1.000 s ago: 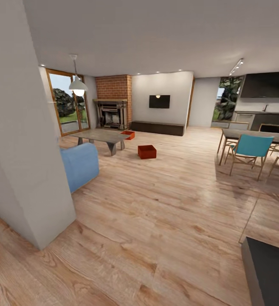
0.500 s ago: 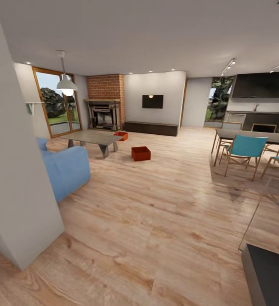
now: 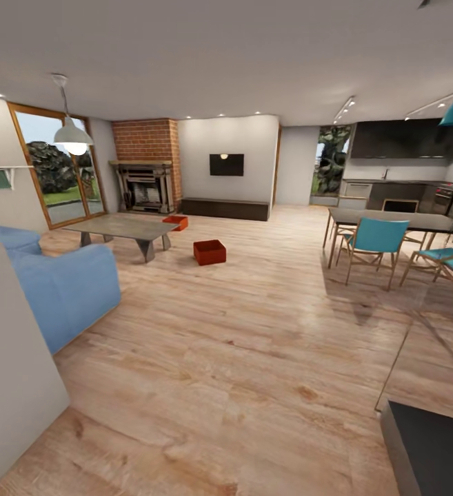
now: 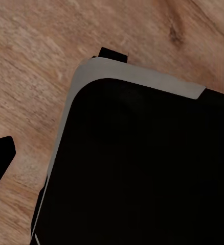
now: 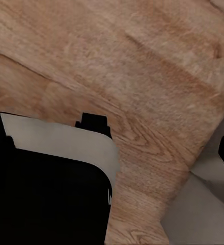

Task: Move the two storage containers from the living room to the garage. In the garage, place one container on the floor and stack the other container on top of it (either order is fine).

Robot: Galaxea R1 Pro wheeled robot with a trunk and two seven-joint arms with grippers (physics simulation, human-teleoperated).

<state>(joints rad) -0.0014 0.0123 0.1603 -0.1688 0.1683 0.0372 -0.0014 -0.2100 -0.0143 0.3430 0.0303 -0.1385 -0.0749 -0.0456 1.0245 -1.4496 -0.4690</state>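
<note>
Two orange-red bins sit on the light wood floor (image 3: 254, 358) of the living room: the nearer bin (image 3: 209, 252) stands in the open just past the corner of the low table (image 3: 123, 227), and the farther bin (image 3: 176, 222) lies beside the table toward the brick fireplace (image 3: 145, 172). A blue sofa (image 3: 57, 286) is at the left, a dining table with teal chairs (image 3: 371, 241) at the right. Both wrist views look down on wood planks and the robot's dark base (image 4: 142, 168); I cannot tell how either arm's jaws stand.
</note>
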